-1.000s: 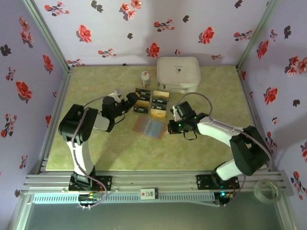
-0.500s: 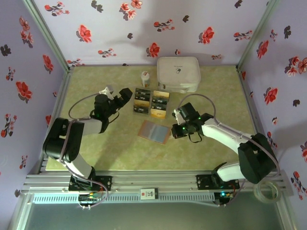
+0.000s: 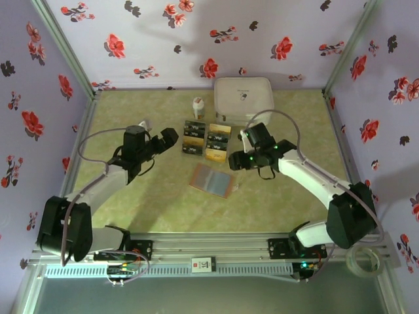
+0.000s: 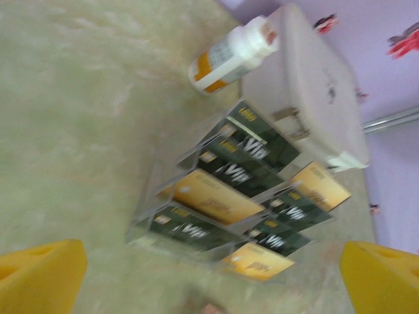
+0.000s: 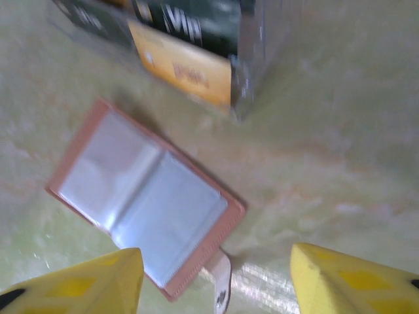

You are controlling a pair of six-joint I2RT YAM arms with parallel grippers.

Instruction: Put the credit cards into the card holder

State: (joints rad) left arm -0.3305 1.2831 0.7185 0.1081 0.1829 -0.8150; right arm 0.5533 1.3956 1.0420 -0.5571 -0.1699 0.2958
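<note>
Flowered walls ring the pale green worktop (image 3: 262,209), where the card holder (image 3: 211,179) lies open, a reddish rim around a grey inside, just in front of the black and gold credit cards (image 3: 206,140). Both my arms reach inward and low. My left fingers (image 3: 167,137) are spread wide beside the cards and my right fingers (image 3: 234,159) are parted by the holder, both empty.

Count entry, taken from the left wrist view. You have eight credit cards (image 4: 236,196) on the table, standing in two rows of four. Black cards (image 4: 239,171): five. Gold-orange cards (image 4: 213,201): three. That view is blurred, so treat the colour split as approximate. You have one card holder (image 5: 147,209), one white bottle (image 4: 229,55) and one white case (image 3: 243,99).
</note>
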